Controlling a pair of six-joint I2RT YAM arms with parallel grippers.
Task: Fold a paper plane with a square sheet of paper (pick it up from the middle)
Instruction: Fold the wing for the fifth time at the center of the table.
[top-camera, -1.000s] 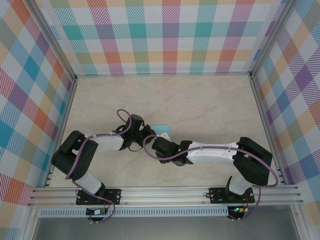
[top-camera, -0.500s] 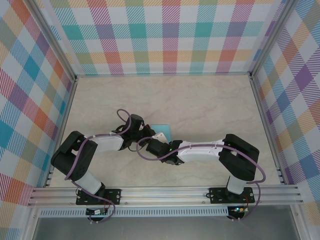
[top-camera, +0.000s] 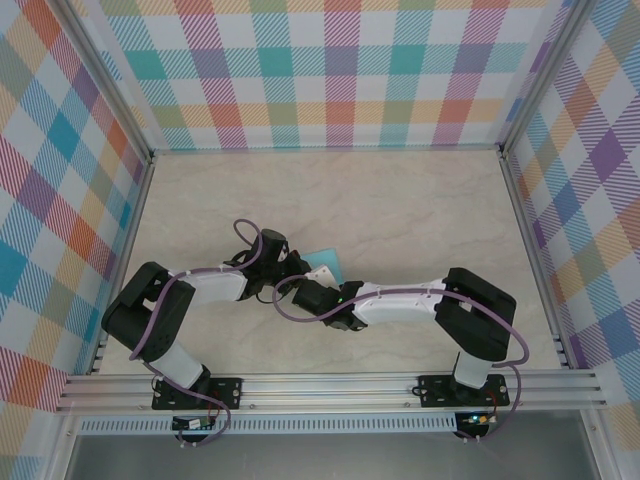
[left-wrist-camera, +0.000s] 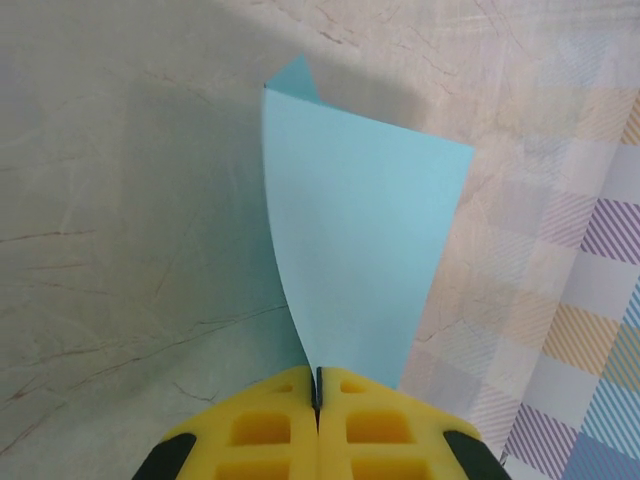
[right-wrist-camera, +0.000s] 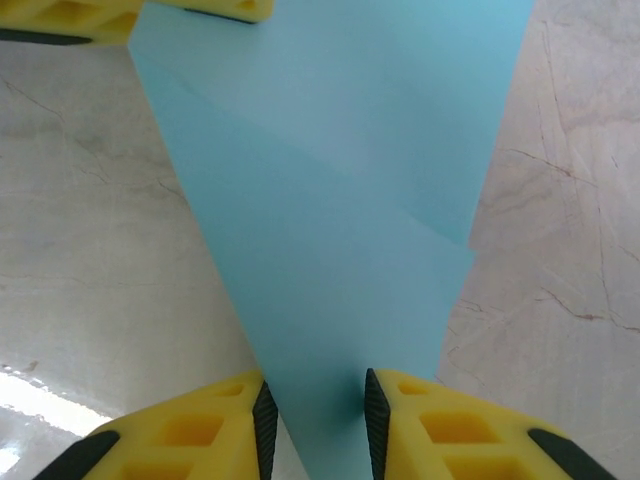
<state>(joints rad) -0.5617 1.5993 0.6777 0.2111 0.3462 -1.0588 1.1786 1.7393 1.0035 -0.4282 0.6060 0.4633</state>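
Paper: a light-blue sheet of paper (top-camera: 328, 264) is near the middle of the table (top-camera: 400, 200), where the two arms meet. It is held up off the surface rather than lying flat.

Paper shape: in the left wrist view the paper (left-wrist-camera: 360, 250) rises from the fingers as a curved panel. A second pointed layer peeks out behind its far top corner. In the right wrist view the paper (right-wrist-camera: 330, 200) narrows toward the camera, and a diagonal fold line crosses its face.

Left gripper: the left gripper (left-wrist-camera: 318, 385) has its yellow jaws pressed together on the near edge of the paper. Only a thin dark seam shows between them.

Right gripper: the right gripper (right-wrist-camera: 318, 420) has its jaws apart, and the narrow end of the paper fills the gap between the black pads (right-wrist-camera: 264, 425). From this angle I cannot tell whether the pads are actually pressing on the paper or only flanking it.

Grippers to each other: the left gripper's yellow fingers (right-wrist-camera: 205, 8) show at the top corner of the right wrist view, on the far edge of the same sheet. The two grippers are at opposite ends of the paper.

Surroundings: the table is pale and marble-patterned, with checked walls (top-camera: 340, 70) on three sides.
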